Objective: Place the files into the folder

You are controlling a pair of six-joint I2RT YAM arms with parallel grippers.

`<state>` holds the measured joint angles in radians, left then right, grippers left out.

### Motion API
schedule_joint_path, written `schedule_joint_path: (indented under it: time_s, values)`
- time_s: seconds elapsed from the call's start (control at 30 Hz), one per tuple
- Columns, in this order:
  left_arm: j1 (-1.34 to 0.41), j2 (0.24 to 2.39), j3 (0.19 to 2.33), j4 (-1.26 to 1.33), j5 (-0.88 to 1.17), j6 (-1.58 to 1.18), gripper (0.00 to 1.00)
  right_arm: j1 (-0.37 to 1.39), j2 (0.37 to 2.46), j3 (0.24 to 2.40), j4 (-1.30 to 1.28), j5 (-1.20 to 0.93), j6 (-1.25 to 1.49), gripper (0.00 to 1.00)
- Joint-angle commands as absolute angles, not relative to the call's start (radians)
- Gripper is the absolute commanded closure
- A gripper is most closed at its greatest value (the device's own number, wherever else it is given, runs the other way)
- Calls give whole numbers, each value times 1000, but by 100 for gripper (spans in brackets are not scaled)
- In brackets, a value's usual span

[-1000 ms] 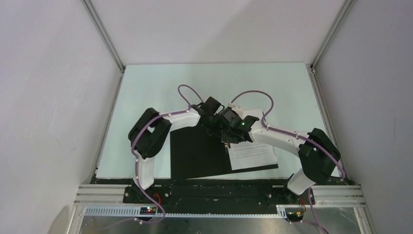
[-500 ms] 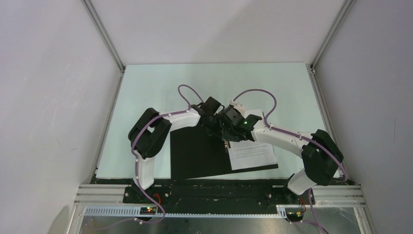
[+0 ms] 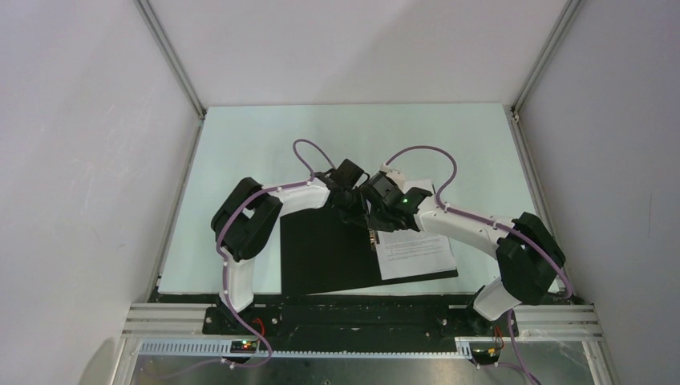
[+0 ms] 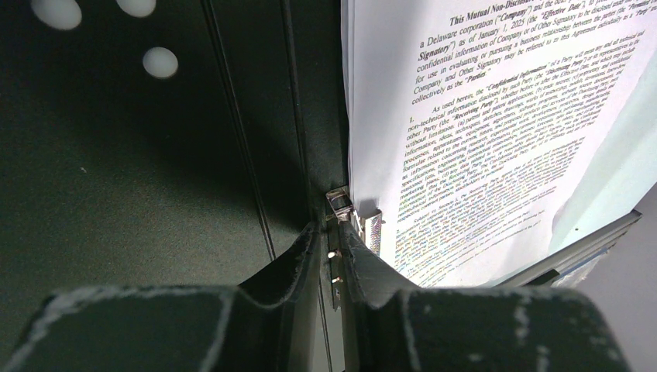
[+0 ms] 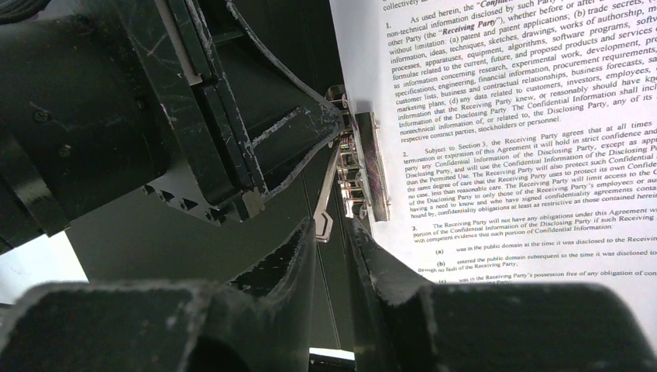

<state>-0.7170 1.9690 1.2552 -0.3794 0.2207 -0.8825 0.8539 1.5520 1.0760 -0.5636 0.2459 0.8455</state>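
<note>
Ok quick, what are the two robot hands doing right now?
Left gripper: closed on the metal clip.
Right gripper: nearly closed around that clip; grip cannot be told.

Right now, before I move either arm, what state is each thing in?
folder: open flat, black inside up.
files: stacked on the folder's right half, left edge at the clip.
metal clip: at the spine, bar over the files' edge; clamped or not, cannot tell.
left gripper: shut on metal clip.
right gripper: fingers close about the clip's lever; grip unclear.
</note>
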Motion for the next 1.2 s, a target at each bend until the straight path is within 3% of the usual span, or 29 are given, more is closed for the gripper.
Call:
schedule_joint_path:
  time_s: [0.0,0.67,1.17]
  values:
    - [-722,1969,1229,-411,183,-874,81,854,1568,1114,-556,258,862,76]
    - [-720,1975,1227,-411,186,-878,81,894,1599,1113,-579,251,858,78]
    - [-718,1982,1223,-411,185,-885,81,902,1577,986,-555,234,878,86]
